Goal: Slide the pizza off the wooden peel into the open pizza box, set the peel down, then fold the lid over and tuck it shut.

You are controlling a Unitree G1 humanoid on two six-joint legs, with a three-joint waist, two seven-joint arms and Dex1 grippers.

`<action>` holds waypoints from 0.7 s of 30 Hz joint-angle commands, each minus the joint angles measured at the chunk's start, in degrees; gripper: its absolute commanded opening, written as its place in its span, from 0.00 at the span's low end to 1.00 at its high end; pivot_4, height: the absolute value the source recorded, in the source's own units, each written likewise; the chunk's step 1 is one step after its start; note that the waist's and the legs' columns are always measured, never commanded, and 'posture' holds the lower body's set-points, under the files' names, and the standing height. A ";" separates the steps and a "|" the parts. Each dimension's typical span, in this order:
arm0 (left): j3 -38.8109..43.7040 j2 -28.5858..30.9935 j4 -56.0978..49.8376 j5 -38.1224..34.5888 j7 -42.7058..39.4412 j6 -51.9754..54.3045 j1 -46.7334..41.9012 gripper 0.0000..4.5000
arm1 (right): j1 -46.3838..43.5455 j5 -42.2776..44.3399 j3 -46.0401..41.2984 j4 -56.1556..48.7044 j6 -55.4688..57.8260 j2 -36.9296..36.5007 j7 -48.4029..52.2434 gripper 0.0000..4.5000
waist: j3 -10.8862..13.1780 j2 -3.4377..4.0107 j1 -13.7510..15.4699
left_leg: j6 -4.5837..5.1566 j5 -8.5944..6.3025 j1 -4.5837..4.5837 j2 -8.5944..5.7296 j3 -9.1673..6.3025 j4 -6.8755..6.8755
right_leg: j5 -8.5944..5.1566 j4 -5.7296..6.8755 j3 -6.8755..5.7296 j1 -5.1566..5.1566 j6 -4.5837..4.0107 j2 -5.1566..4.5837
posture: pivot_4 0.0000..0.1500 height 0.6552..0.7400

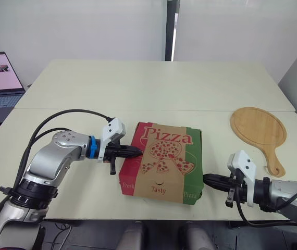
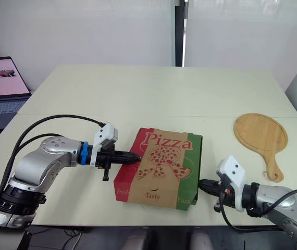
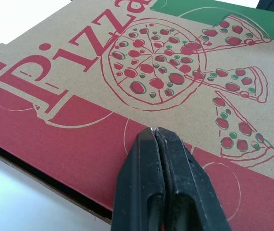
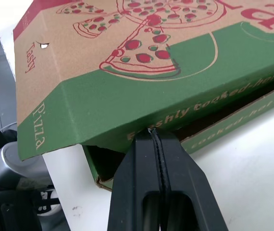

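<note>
The pizza box (image 1: 164,164) sits at the lower centre of the frame, near the front edge of the surface (image 1: 138,88). Its printed lid (image 1: 166,151) is folded down, so you cannot see inside. In both wrist views a dark gap runs under the lid's edge, and the green side flap (image 4: 127,103) sits inside the line of the base's side wall.

Your left claw (image 1: 139,151) has its fingers pressed together, gripping nothing, with the tip on the lid's red strip. That arm is bent at the elbow, the forearm reaching across from the lower left.

Your right claw (image 1: 207,179) is likewise closed and empty, its tip at the flap's lower edge. Its arm is cut off at the lower right corner.

The peel (image 1: 258,130) lies flat at the right, well apart from the box. A laptop (image 1: 0,78) is cropped at the upper left.
</note>
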 commanded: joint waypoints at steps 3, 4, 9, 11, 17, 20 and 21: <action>1.24 -0.09 -0.24 -0.37 0.04 -0.08 -0.94 0.01 | -0.80 -1.22 0.53 -0.66 -2.59 -0.36 1.15 0.00 | 0.00 0.00 0.00 | 0.00 0.00 0.00 0.00 0.00 0.00 | 0.00 0.00 0.00 0.00 0.00 0.00 | 1.00 0.86; 1.21 -0.14 -0.13 -0.33 0.04 -0.15 -1.00 0.01 | -0.92 -1.29 0.56 -0.58 -2.69 0.04 0.89 0.00 | 0.00 0.00 0.00 | 0.00 0.00 0.00 0.00 0.00 0.00 | 0.00 0.00 -0.01 0.00 0.00 0.00 | 1.00 0.86; 1.11 -0.32 0.47 -0.15 -0.13 -0.56 -1.22 0.01 | -0.85 -1.58 0.71 -0.57 -3.16 0.71 0.30 0.00 | 0.00 0.00 -0.01 | 0.00 0.00 0.00 0.00 0.00 0.00 | 0.00 0.00 0.00 0.00 0.00 0.00 | 1.00 0.86; 1.07 -0.24 0.76 -0.02 -0.33 -0.83 -1.23 0.01 | -0.35 -2.44 0.56 -0.60 -3.43 0.14 0.29 0.00 | 0.00 0.00 -0.01 | 0.00 0.00 0.00 0.00 0.00 0.00 | 0.00 0.00 -0.01 0.00 0.00 0.00 | 1.00 0.86; 1.08 -0.08 1.34 0.46 -0.72 -1.49 -1.21 0.01 | 1.72 -4.31 -1.88 0.25 -4.04 -3.44 2.81 0.00 | 0.00 0.00 0.06 | 0.00 0.00 0.00 -0.01 0.00 0.01 | 0.00 0.00 -0.01 0.00 0.00 0.00 | 1.00 0.86; 1.12 -0.10 1.57 0.53 -0.73 -1.64 -1.35 0.01 | 2.92 -5.10 -4.67 1.25 -4.80 -6.05 5.14 0.00 | 0.00 0.00 0.07 | 0.00 0.00 0.00 -0.02 0.00 0.01 | 0.00 0.00 -0.01 0.01 0.00 0.00 | 1.00 0.86; 1.17 -0.11 1.70 0.51 -0.74 -1.67 -1.42 0.01 | 3.41 -5.47 -6.16 1.83 -5.27 -7.00 6.09 0.00 | 0.00 0.00 0.09 | 0.00 0.00 -0.01 -0.01 0.00 0.01 | 0.00 0.00 -0.01 0.01 0.00 0.00 | 1.00 0.86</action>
